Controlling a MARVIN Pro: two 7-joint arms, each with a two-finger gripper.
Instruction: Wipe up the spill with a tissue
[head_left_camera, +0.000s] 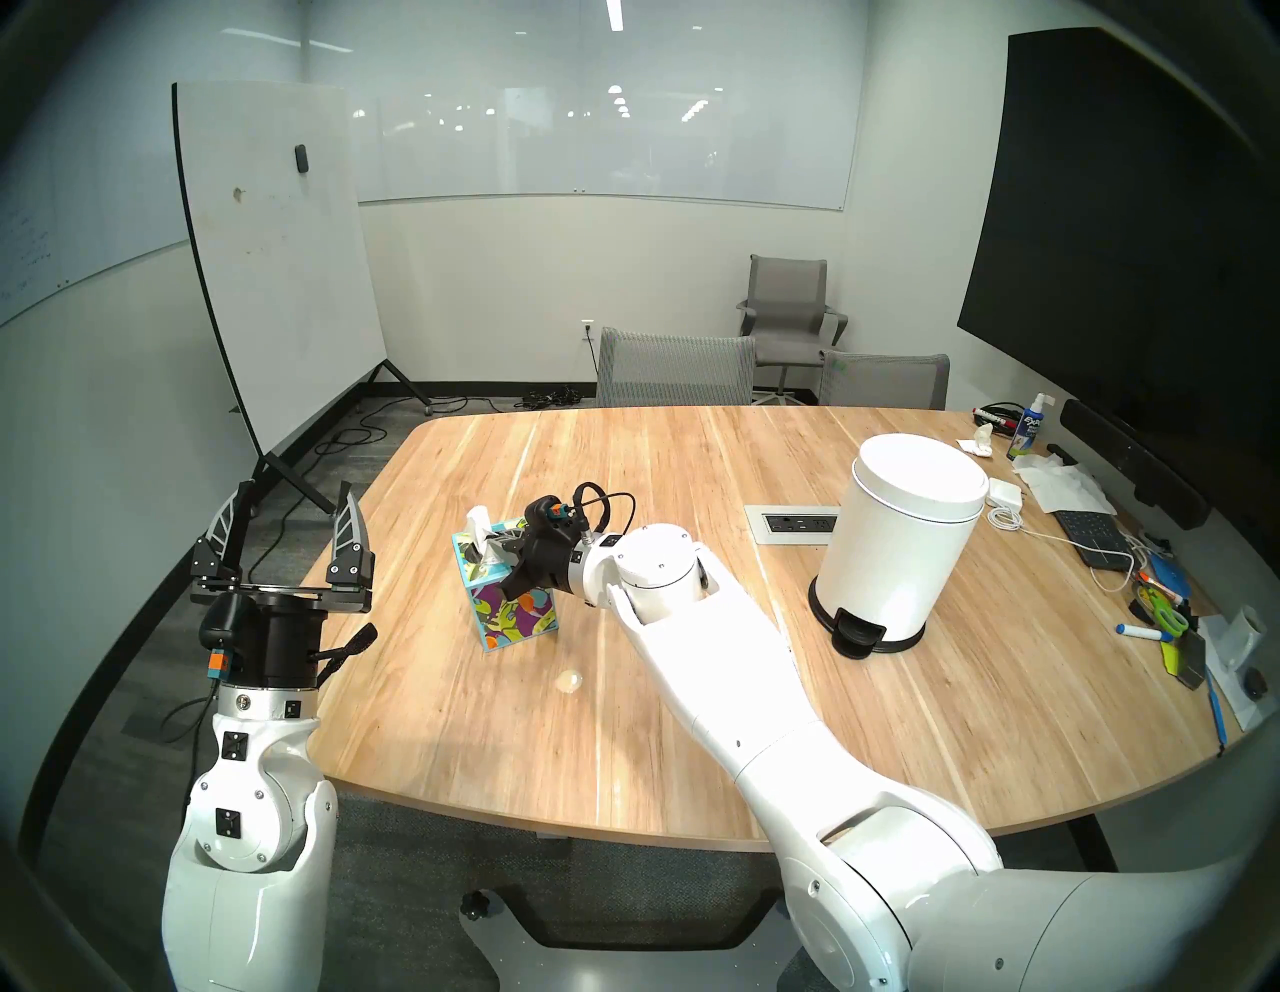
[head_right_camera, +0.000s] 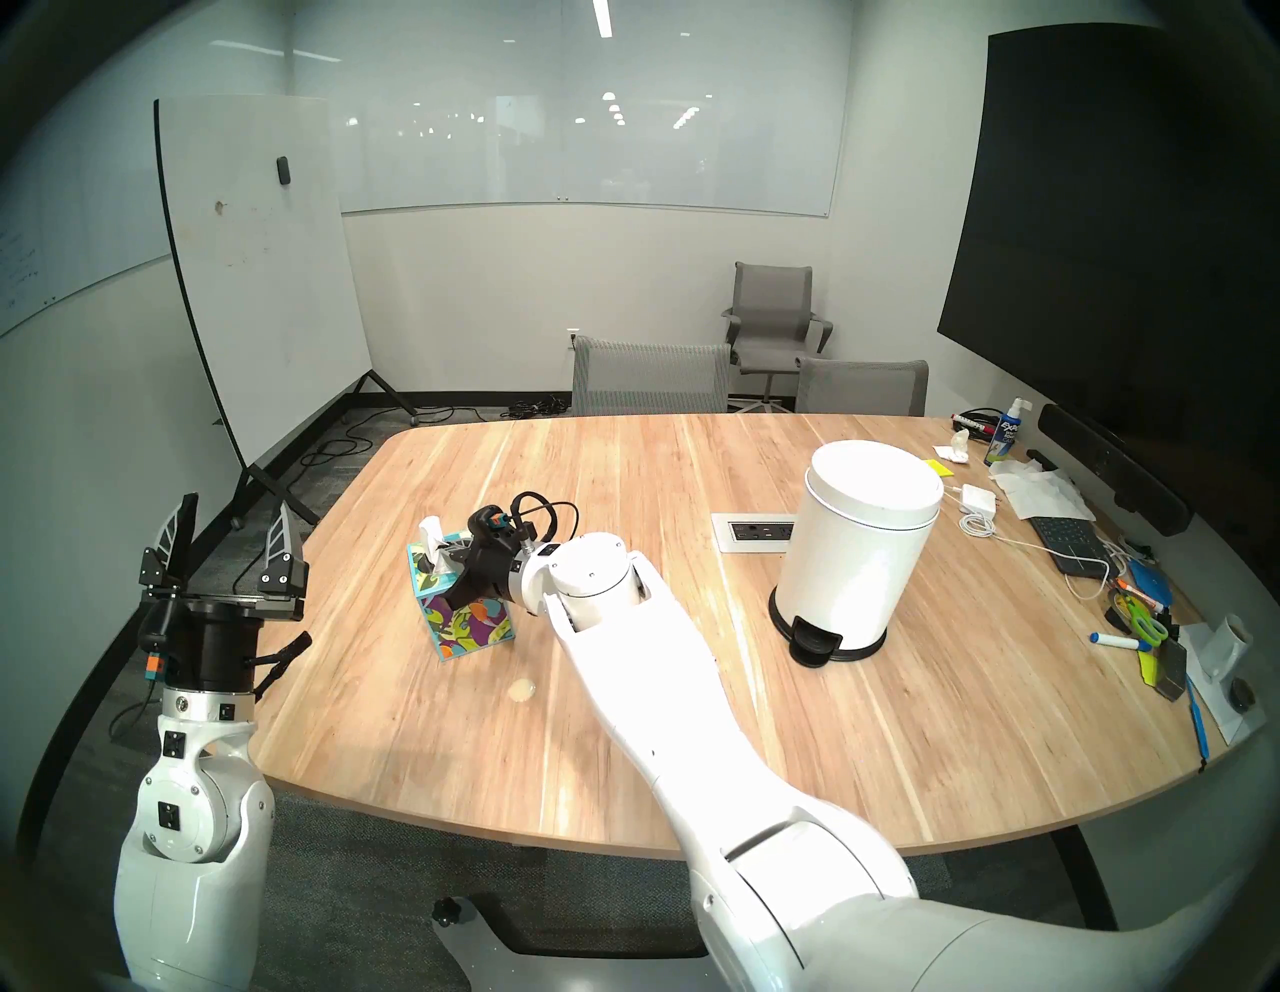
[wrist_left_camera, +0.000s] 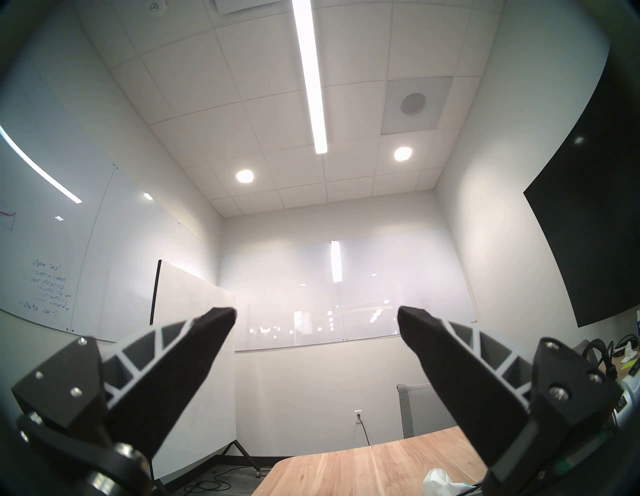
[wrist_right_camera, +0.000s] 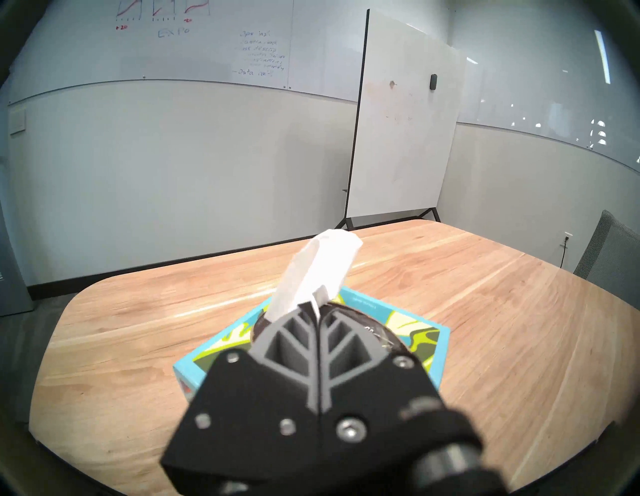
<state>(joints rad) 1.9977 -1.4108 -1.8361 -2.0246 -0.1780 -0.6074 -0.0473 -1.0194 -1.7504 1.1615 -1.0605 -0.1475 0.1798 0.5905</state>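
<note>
A pale whitish spill blot (head_left_camera: 569, 681) lies on the wooden table (head_left_camera: 692, 748), just in front of the colourful tissue box (head_left_camera: 516, 613); it also shows in the head right view (head_right_camera: 521, 688). No dark blot is in view. A white tissue (wrist_right_camera: 318, 270) sticks up out of the box (wrist_right_camera: 412, 329), which looks tilted. My right gripper (wrist_right_camera: 317, 310) is shut on the tissue's base at the box opening (head_left_camera: 509, 548). My left gripper (head_left_camera: 291, 519) is open and empty, pointing up beside the table's left edge (wrist_left_camera: 317, 315).
A white pedal bin (head_left_camera: 900, 540) stands right of centre, behind it a power socket panel (head_left_camera: 793, 524). A keyboard (head_left_camera: 1091, 533), markers, scissors and a spray bottle (head_left_camera: 1026, 426) crowd the right edge. Grey chairs (head_left_camera: 675, 367) stand at the far side, a whiteboard (head_left_camera: 277, 263) at the left.
</note>
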